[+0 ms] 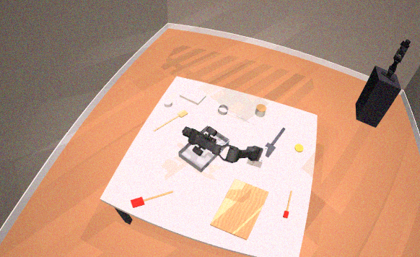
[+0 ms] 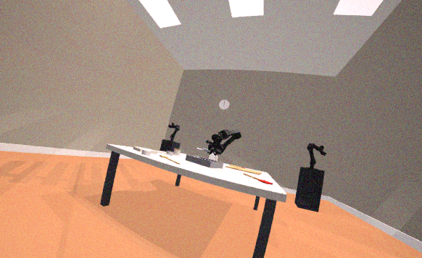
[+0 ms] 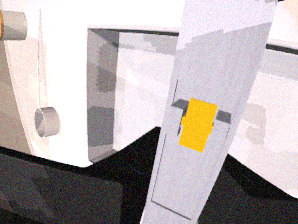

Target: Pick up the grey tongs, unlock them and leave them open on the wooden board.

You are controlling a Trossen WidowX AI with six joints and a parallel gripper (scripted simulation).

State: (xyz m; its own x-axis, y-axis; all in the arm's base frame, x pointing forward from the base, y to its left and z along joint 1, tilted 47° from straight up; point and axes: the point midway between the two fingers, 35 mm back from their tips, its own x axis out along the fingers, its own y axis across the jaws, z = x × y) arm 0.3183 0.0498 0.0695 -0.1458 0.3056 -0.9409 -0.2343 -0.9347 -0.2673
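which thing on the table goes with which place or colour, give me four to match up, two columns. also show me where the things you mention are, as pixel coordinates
Things
1. wooden board (image 1: 240, 209)
2. roasting tin (image 1: 190, 162) (image 2: 199, 161)
3. small round disc (image 1: 299, 148)
4. tongs (image 3: 220, 65)

Places, colours or states
A. below the arm in the top view
B. gripped by the tool (image 3: 192, 150)
C. yellow
D. between the two red-ended utensils in the top view

Pairs: 1-D, 2-A, 3-C, 4-B

on the counter (image 1: 184, 184) (image 2: 199, 175), two red-headed utensils lie apart, a yellow disc (image 1: 299, 148) sits near a dark spatula (image 1: 276, 141), and an orange-topped jar (image 1: 260, 110) stands near a grey ring (image 1: 223, 110).
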